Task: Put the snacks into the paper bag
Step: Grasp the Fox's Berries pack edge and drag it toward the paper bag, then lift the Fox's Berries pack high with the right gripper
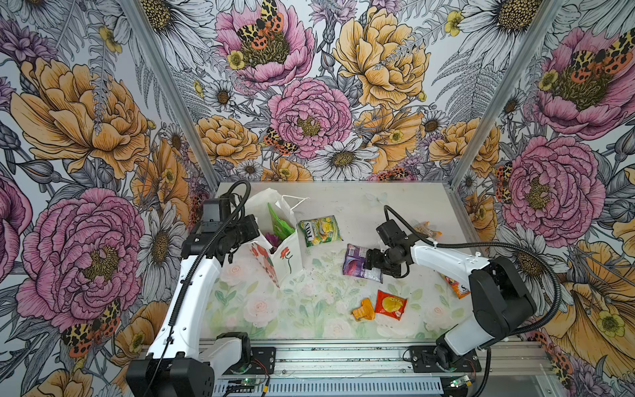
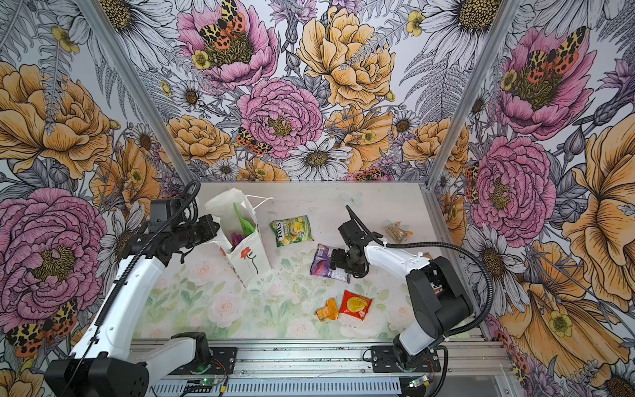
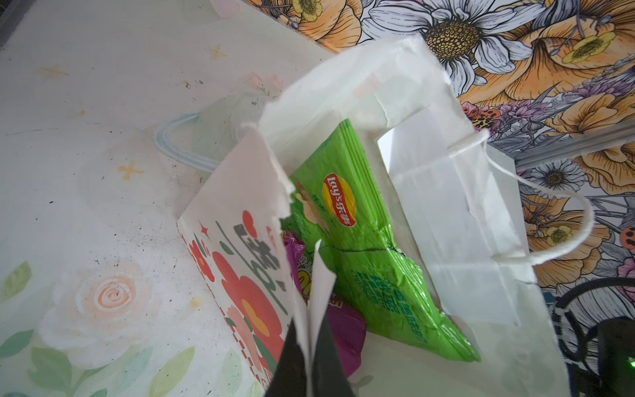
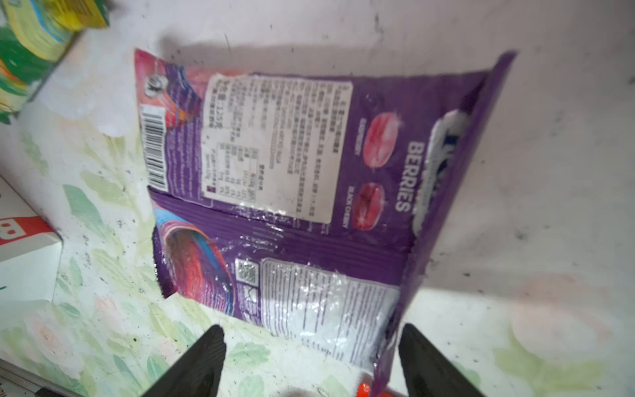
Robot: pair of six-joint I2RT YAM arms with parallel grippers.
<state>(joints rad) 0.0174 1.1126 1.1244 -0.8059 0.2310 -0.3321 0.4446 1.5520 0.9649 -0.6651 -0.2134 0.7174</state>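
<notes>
Pickup is the step in hand. The right gripper (image 4: pixel 309 340) sits low at the crinkly purple plastic berry-sweet packet (image 4: pixel 292 192), jaws spread wide, one finger on either side of the packet's near end. Nothing is pinched yet. The packet lies label-up on the flower-printed tabletop (image 1: pixel 275 309), its sealed edge kinked upward just beside one finger. With the blur in the right wrist view, I can't say whether the two touch.

Across the table, the left gripper (image 3: pixel 309 347) is pressed together on the torn rim of the tall white paper bag with the drawn red flower (image 1: pixel 288 263), holding its mouth open. A large light-green crisp packet (image 3: pixel 360 240) and a magenta packet (image 3: pixel 343 319) are already inside.

The next move, I'd say, is a firm squeeze on that raised edge, a clean lift, then a carry left to the bag's mouth. The packet lies near the bag, just beside the green-yellow FOX'S packet (image 1: pixel 319 231).
</notes>
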